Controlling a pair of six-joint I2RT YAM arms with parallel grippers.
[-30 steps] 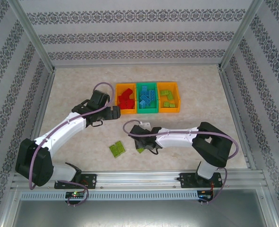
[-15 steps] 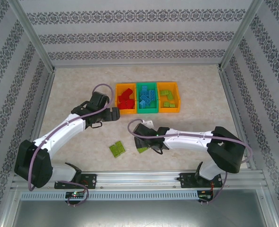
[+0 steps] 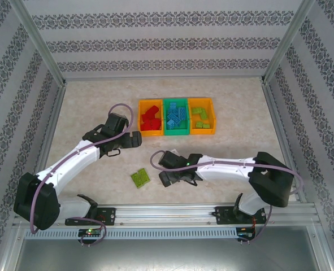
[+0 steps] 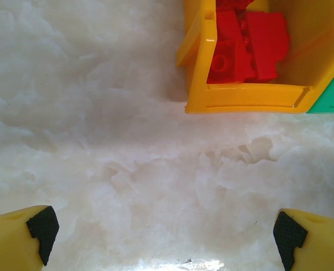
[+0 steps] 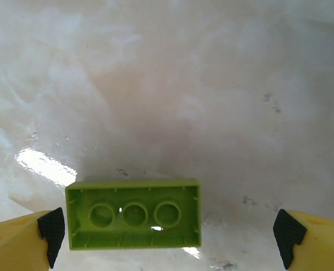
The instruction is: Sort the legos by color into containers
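**Right claw is straddling an upturned lime brick, jaws released**

In the right wrist view, a lime green rectangular plastic brick [image 5: 134, 214] is lying upside down at the lower centre of the frame, its hollow underside with three round tubes facing up. The right gripper [image 5: 169, 240] is standing released, its yellow fingers with black pads [image 5: 52, 231] spread toward the two bottom corners. The brick is sitting between them, close against the pad on the left of the frame and well apart from the other. Whether it is touching that pad cannot be told.

In the top view the right gripper [image 3: 171, 178] is hanging over the pale marbled tabletop [image 3: 234, 141] at lower centre. A second lime green studded piece [image 3: 140, 178] is lying just to its left.

The left gripper [image 3: 130, 140] is hovering left of centre, near the row of three bins at upper centre. In its wrist view the left gripper [image 4: 165, 243] is likewise released, its pads sitting in the bottom corners over bare table and grasping nothing.

The orange plastic bin [image 3: 142, 119] at the left of the row is holding red bricks [image 3: 151, 117], and its corner is showing at the upper right of the left wrist view [image 4: 246, 96]. The green plastic bin [image 3: 176, 133] in the middle is holding blue bricks [image 3: 176, 116]. The second orange bin [image 3: 212, 118] on the right is holding lime green bricks [image 3: 200, 117]. The three bins are standing side by side, touching.
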